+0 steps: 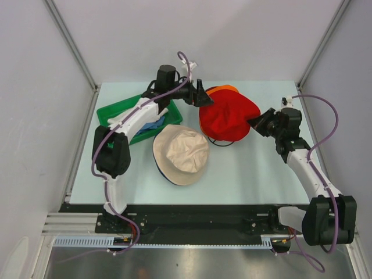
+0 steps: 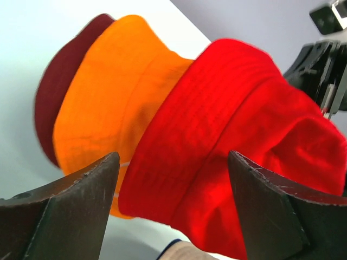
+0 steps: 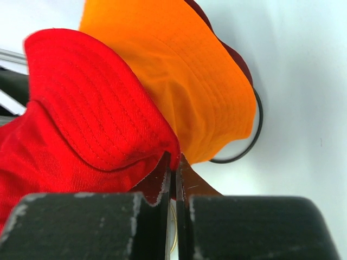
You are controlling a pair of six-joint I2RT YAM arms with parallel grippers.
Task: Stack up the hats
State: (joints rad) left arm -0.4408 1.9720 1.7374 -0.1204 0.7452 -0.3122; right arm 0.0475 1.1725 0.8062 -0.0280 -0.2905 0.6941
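A red hat (image 1: pixel 229 119) lies on top of an orange hat (image 1: pixel 228 89) at the table's back middle. In the left wrist view the red hat (image 2: pixel 244 135) covers the orange hat (image 2: pixel 108 97), which covers a maroon hat (image 2: pixel 54 108). My right gripper (image 1: pixel 254 123) is shut on the red hat's brim (image 3: pixel 81 108), next to the orange hat (image 3: pixel 179 70). My left gripper (image 1: pixel 200 93) is open and empty at the pile's back left edge, jaws wide apart (image 2: pixel 173 179). A beige hat (image 1: pixel 181 154) lies in front over a navy hat (image 1: pixel 165 175).
A green tray (image 1: pixel 119 111) at the back left holds a light blue hat (image 1: pixel 152 125), with my left arm over it. A black wire ring (image 1: pixel 218 142) shows under the pile's front edge and also in the right wrist view (image 3: pixel 255 135).
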